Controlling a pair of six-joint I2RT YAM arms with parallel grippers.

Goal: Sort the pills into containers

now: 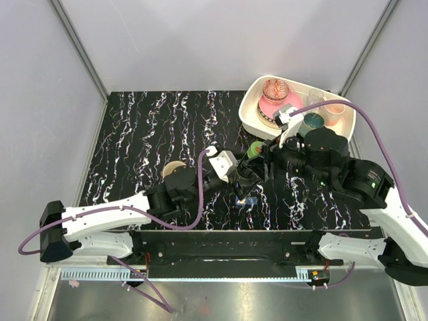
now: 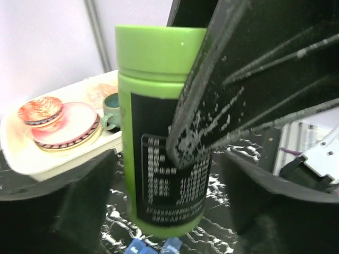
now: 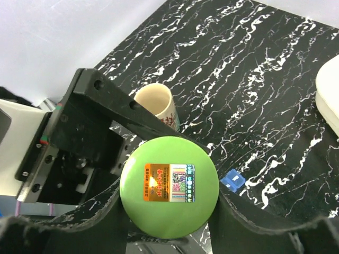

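A: What is out, by count?

B: One lime-green plastic bottle with a black label point(image 2: 151, 121), one small blue translucent plastic pill box point(image 3: 231, 180), one beige ceramic mug point(image 3: 156, 103) and one cream oval tray point(image 1: 251, 117).

A: And in the tray?

B: More than five pieces. There is a stack of plates, a pink one on top, with one red-patterned bowl point(image 1: 275, 87) sitting on it, one teal cup point(image 1: 312, 121), one clear glass point(image 1: 314, 95) and one pale pinkish cup point(image 1: 334, 109). The tray is in the far right corner of the tabletop point(image 1: 134, 134).

A: Where is the pill box?

B: It lies on the tabletop about midway along, toward the near edge, well below the raised bottle. It is too small to tell what is in its compartments.

A: The mug?

B: It stands left of the middle of the tabletop, apart from the bottle.

A: And the arms?

B: Both are at the bottle above the middle of the tabletop. The left gripper point(image 1: 244, 176) has its fingers point(image 2: 58, 206) open around the body, one on each side. The right gripper point(image 3: 168, 200) comes from above, its fingers point(image 3: 249, 227) pressed against opposite sides of the bottle's body.
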